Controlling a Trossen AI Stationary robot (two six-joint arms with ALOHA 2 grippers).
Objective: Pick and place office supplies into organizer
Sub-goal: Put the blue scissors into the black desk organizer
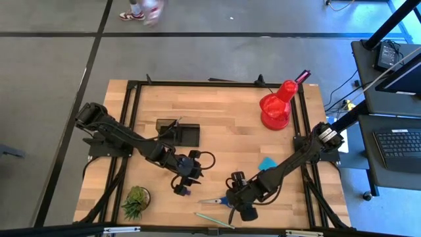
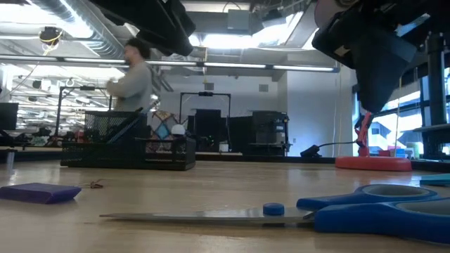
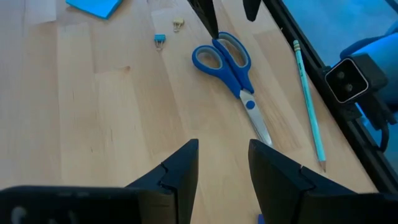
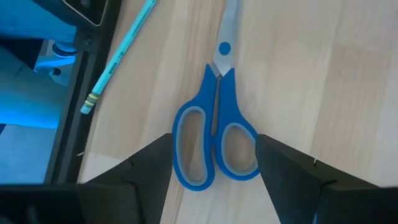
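Fingers of the right gripper (image 4: 211,177) stand well apart and empty, one on each side of the blue handle loops of the scissors (image 4: 214,134), hovering directly over them. From this wrist the scissors' long axis runs straight away from the gripper: loops nearest, pivot screw next, closed blades pointing off beyond. So the jaws' gap lies across that axis, which looks right for a pinch over the handles once the arm drops.

On the desk, the scissors (image 1: 217,200) lie flat near the front edge, about midway along it, blades toward the left arm's side. A pale green pencil (image 1: 214,220) lies just beside them, closer still to the front edge and not touching.

Over to the left gripper (image 3: 222,171): fingers also parted, holding nothing, hanging off the blade end of the scissors, near but clearly the farther of the two. The right arm has this pick, I'd say.

Destination is the black organizer (image 1: 179,132), well apart, toward the back-left of the desk.
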